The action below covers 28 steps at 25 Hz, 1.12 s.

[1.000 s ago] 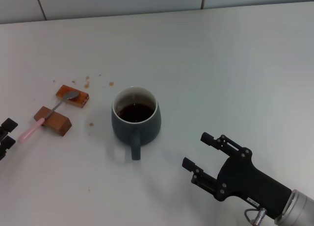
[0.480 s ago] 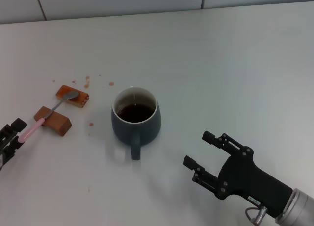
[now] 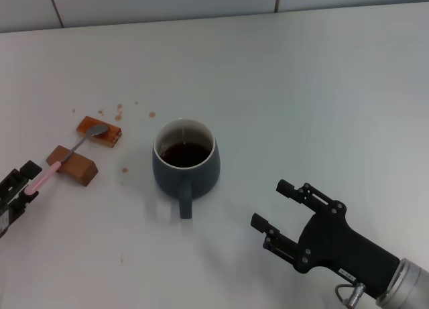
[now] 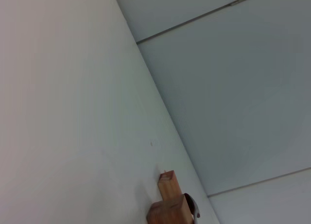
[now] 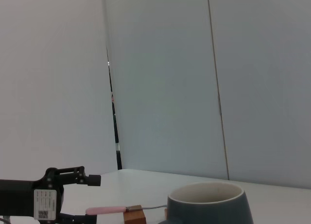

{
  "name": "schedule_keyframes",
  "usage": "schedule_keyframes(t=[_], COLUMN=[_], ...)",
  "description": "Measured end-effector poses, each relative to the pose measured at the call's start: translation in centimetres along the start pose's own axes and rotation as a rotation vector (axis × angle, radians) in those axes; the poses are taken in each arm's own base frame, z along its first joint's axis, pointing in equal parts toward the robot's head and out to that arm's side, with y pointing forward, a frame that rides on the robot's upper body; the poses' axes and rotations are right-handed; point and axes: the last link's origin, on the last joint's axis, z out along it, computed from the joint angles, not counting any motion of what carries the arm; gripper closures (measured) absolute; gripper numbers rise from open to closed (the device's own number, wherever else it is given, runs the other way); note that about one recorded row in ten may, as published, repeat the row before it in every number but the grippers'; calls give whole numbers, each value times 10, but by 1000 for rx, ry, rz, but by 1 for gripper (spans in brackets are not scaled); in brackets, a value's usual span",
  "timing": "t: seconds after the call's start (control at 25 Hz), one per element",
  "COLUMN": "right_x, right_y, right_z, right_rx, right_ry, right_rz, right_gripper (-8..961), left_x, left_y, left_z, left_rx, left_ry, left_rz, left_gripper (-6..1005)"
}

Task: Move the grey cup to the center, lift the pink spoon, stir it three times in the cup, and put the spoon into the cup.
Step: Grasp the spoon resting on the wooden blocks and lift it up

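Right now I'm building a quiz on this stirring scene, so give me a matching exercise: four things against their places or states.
Things:
1. grey cup
2. pink spoon
3. left gripper
4. right gripper

Places or states:
A. open, near the table's front, off to the cup's right
B. lying across two brown blocks
C. open around the tip of a pink handle
D. mid-table, holding dark liquid

Pairs: 1-D, 2-B, 3-C, 4-A
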Motion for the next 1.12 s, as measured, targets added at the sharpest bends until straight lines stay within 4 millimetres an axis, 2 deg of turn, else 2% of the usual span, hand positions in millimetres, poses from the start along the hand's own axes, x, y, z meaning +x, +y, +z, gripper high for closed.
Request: schedule_keyframes(t=[1.12], right_x=[1], right_y=[-1], right_z=[-2], right_rx=[5], right_ry=[7], right_rz=[-4], right_gripper=[245], left_x=[-4], left_y=[1], left_z=[15], left_rx=[2], left_ry=[-24], left_rz=[-12], left_gripper=[138])
